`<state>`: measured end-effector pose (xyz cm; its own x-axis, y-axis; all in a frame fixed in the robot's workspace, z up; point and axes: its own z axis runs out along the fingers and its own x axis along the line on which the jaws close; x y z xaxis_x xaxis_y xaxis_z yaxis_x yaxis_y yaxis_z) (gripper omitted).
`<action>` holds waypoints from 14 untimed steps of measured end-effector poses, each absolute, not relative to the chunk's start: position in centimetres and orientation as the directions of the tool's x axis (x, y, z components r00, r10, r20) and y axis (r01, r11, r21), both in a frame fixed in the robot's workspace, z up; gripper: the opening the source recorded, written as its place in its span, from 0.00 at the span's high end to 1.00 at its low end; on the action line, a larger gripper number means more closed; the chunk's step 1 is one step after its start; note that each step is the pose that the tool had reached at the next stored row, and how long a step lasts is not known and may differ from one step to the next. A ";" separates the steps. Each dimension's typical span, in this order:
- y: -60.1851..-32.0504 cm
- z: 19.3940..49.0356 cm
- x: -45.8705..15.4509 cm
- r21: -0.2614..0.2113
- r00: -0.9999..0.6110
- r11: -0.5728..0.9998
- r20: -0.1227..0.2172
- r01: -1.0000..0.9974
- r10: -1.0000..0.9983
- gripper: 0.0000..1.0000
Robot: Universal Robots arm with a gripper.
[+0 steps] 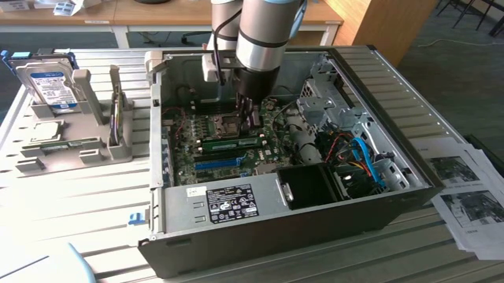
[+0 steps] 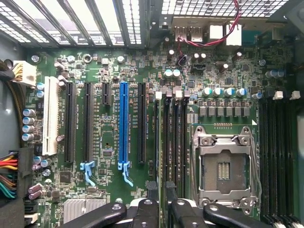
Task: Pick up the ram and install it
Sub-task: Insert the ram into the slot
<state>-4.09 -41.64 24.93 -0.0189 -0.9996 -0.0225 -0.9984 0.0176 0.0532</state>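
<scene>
Green ram [image 1: 232, 142] lies lengthwise along the black DIMM slots [image 2: 176, 142], close under the gripper [image 1: 252, 122]; whether it is pinched, I cannot tell.

The computer case [image 1: 386, 82] is showing matt grey ribbed metal; the motherboard [image 2: 107, 137] is gleaming glossy green, its long slot [image 2: 123, 123] looking smooth blue plastic, the socket frame [image 2: 223, 141] shining bare metal. Paper sheets [image 1: 464, 194] are lying matt white.

Silver-grey cylindrical arm [image 1: 264, 29], black wrist section [image 1: 256, 82], black cable [image 1: 218, 26] alongside, white box [image 1: 209, 66] mounted beside the wrist
</scene>
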 end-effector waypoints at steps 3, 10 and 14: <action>-41.6 25.0 -4.1 0.053 -0.019 0.018 -0.022 -0.998 -1.000 0.82; -41.6 25.3 -4.1 0.053 -0.019 0.018 -0.021 -0.998 -1.000 0.82; -41.6 25.4 -4.1 0.053 -0.019 0.018 -0.021 -0.998 -1.000 0.82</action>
